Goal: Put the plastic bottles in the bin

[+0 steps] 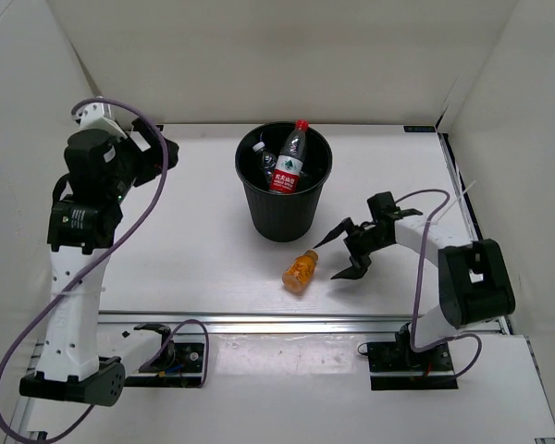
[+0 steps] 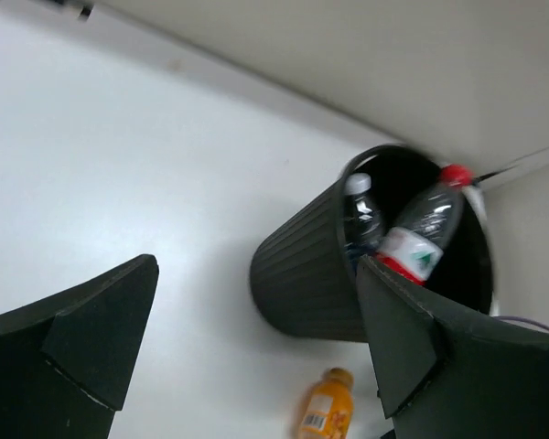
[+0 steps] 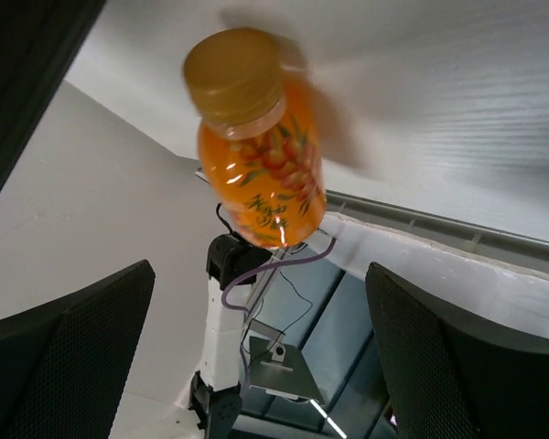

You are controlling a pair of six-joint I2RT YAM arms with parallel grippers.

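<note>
bottle of orange colour lies on the table, just beside the spread fingers of the right gripper, not touching. left gripper hangs spread, well apart from it. bin stands near.

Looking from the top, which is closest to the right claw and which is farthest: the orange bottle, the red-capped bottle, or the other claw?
1. orange bottle, on the table beside the right gripper.
2. red-capped bottle, in the bin.
3. left gripper, far left.
</note>
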